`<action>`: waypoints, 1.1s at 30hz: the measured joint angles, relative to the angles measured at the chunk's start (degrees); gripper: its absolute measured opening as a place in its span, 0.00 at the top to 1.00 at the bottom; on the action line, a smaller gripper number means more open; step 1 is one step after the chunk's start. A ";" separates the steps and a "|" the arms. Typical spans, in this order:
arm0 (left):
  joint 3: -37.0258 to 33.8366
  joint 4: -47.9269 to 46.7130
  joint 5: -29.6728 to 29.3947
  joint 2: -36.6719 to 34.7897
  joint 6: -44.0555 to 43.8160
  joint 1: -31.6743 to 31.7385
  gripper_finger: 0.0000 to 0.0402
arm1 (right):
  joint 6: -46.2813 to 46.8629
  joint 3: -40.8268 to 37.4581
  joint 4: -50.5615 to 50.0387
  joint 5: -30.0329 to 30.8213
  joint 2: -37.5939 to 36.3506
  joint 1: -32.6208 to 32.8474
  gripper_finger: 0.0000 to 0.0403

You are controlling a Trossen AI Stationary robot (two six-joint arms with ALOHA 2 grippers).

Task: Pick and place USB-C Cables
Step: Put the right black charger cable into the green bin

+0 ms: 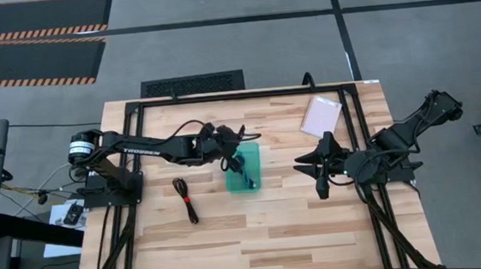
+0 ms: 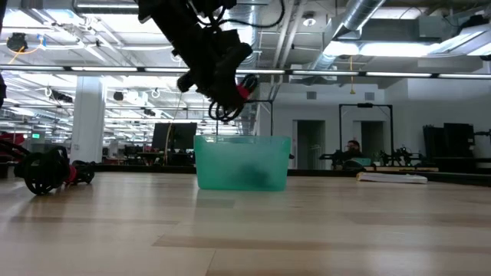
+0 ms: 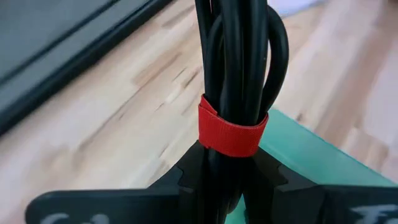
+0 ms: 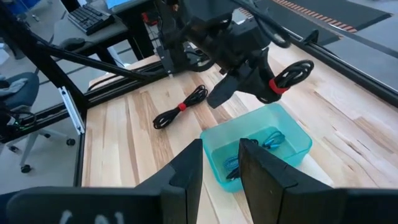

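My left gripper (image 1: 232,159) hangs over the far-left edge of the translucent teal tray (image 1: 245,170), shut on a black USB-C cable bundle with a red tie (image 3: 231,134). In the low view the bundle (image 2: 224,113) is above the tray (image 2: 242,162). A teal-blue cable (image 4: 270,139) and a dark one (image 4: 232,168) lie in the tray. Another black cable with a red tie (image 1: 185,199) lies flat on the table, left of the tray. My right gripper (image 1: 316,165) waits open to the right of the tray, touching nothing. My left gripper pinches the black bundle between its two fingers (image 3: 186,177), just behind the red tie (image 3: 214,140). The bundle runs along the fingers and sticks out past their tips, its loop end (image 4: 300,70) free. The fingers slant down from the table's left. The bundle is lifted clear of tray and table.
A flat pale pouch (image 1: 321,115) lies near the table's far edge, right of the tray. Black frame rails (image 1: 246,94) run along the far edge and both sides. Bare wood (image 1: 266,244) stretches along the near half of the table.
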 joint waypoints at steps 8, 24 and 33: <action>-0.02 -1.47 -3.02 0.00 -10.05 -2.24 0.88 | 0.00 0.00 0.01 0.01 0.00 0.00 0.69; -0.04 -1.74 -6.07 0.02 -17.41 -6.97 0.88 | 0.02 0.00 0.01 0.00 0.00 0.00 0.69; -0.12 4.66 -6.69 9.02 -22.76 -9.47 0.88 | 0.12 -0.11 0.19 -0.01 0.02 0.01 0.69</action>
